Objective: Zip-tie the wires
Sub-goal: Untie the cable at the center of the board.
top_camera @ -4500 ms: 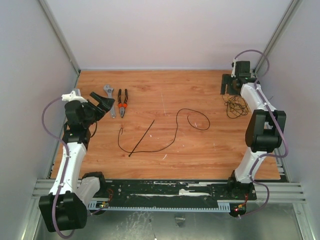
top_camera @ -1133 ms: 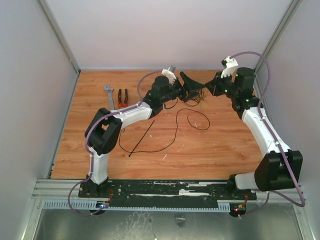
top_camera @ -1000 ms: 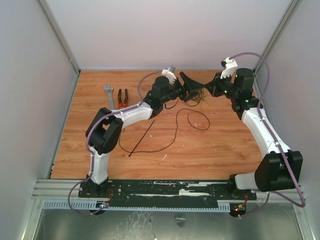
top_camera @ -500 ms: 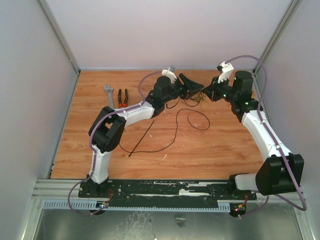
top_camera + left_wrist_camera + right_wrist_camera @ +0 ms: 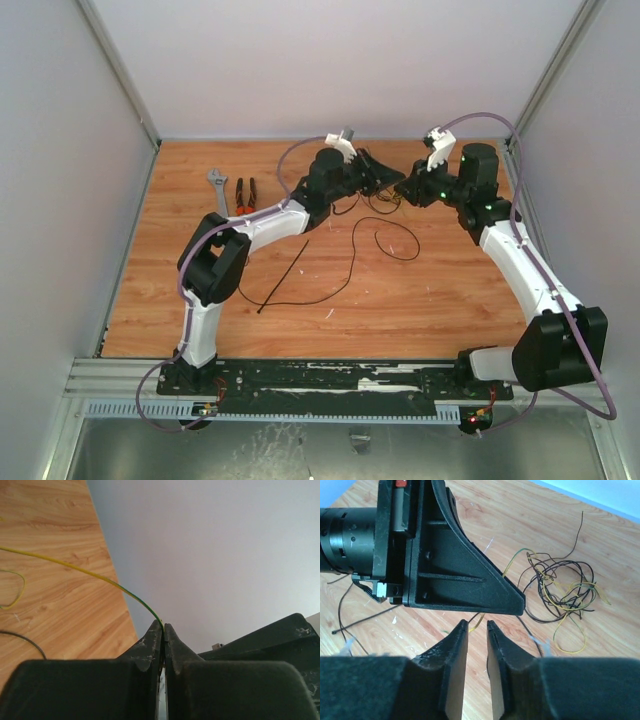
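Wood table (image 5: 450, 300): L gripper (image 5: 163, 628) pinches wires (image 5: 560, 587); R gripper (image 5: 477, 626) slightly apart.

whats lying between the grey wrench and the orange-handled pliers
Nothing: the top view shows only bare wooden tabletop between the grey metal wrench and the orange-handled pliers.

This was a robotics lab test cell, not a home or shop. Plain pale walls (image 5: 330, 60) on aluminium posts (image 5: 118, 70) boxed in a wood-grain counter (image 5: 440, 300). Two white-and-black robot arms, left (image 5: 262, 222) and right (image 5: 520, 265), stood bolted to a slotted metal rail (image 5: 340, 378) along the near edge, with purple cabling looped along them. A wrench (image 5: 217, 190) and pliers (image 5: 244, 195) lay at the far left, and loose wires (image 5: 560, 587) lay at the far side.
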`<state>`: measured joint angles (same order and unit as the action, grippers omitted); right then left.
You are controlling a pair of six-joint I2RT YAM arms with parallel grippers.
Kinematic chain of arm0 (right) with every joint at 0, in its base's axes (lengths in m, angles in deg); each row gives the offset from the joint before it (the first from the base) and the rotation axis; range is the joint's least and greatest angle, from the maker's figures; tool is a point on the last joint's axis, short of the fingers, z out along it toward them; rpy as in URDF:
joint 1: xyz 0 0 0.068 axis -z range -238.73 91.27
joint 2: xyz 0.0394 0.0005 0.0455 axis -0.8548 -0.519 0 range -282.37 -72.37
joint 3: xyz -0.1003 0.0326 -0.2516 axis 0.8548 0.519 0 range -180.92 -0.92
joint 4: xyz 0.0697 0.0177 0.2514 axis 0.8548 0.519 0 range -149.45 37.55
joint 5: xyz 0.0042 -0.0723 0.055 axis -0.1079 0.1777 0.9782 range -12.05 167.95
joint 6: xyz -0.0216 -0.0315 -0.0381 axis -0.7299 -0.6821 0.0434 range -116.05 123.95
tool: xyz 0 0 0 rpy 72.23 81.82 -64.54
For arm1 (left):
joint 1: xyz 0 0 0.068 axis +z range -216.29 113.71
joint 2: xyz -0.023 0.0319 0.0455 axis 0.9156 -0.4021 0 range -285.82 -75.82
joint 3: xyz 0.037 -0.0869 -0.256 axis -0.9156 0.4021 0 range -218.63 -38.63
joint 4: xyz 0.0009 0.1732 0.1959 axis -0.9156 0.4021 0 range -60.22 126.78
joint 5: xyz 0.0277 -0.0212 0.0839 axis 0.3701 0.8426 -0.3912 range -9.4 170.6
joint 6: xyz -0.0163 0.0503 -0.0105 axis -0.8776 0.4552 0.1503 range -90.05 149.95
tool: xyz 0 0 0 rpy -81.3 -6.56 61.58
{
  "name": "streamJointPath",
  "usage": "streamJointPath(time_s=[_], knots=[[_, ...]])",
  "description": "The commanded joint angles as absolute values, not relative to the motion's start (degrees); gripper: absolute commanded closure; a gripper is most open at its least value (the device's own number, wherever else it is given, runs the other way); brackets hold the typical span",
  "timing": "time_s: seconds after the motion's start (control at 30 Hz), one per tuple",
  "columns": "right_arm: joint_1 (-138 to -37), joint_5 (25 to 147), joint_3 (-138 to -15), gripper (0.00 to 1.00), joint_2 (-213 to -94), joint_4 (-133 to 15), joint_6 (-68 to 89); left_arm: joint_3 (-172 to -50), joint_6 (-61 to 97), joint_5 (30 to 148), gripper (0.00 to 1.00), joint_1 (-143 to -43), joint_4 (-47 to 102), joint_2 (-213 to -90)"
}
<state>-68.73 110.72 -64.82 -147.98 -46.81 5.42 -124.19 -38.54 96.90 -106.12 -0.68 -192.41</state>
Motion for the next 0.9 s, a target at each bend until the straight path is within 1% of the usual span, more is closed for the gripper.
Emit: streamJointPath(time_s=[0.0, 0.07, 0.17, 0.23, 0.33, 0.4, 0.47, 0.57, 0.67, 0.77, 0.87], knots=[[-69.07, 107.36, -65.08, 0.72, -146.72, -46.95, 5.92, -129.98, -28.71, 97.06, 0.99, -106.12, 7.50, -190.71], [-68.28, 105.35, -64.88, 0.65, -145.88, -47.41, 7.20, -132.42, -24.16, 96.79, 1.00, -105.33, 11.97, -189.87], [-65.90, 103.48, -64.12, 0.57, -145.02, -48.87, 9.49, -134.19, -21.11, 98.16, 1.00, -103.58, 15.77, -188.38], [-64.26, 101.89, -63.86, 0.49, -145.34, -49.31, 10.86, -135.36, -19.19, 99.15, 1.00, -102.41, 18.10, -187.52], [-63.14, 99.05, -63.52, 0.37, -146.95, -50.36, 12.13, -137.76, -15.95, 100.54, 1.00, -101.46, 22.16, -186.35], [-63.22, 97.88, -63.41, 0.32, -149.08, -51.12, 12.84, -139.36, -14.38, 101.54, 1.00, -101.12, 24.06, -185.79], [-63.20, 98.12, -63.50, 0.29, -152.47, -52.15, 14.26, -141.02, -13.26, 102.48, 1.00, -101.02, 25.59, -185.50], [-63.70, 100.20, -64.31, 0.22, -157.62, -55.34, 16.02, -142.78, -12.37, 103.54, 1.00, -101.01, 27.09, -184.92], [-65.56, 97.74, -67.79, 0.17, -163.59, -55.62, 14.91, -143.03, -12.50, 103.95, 1.00, -101.02, 27.14, -184.10], [-67.07, 95.63, -73.91, 0.16, -170.42, -52.19, 13.42, -142.95, -12.55, 104.07, 1.00, -101.06, 27.14, -183.38], [-67.97, 94.62, -77.09, 0.17, -174.87, -51.23, 12.83, -142.95, -12.58, 103.90, 1.00, -101.01, 27.14, -182.84]])
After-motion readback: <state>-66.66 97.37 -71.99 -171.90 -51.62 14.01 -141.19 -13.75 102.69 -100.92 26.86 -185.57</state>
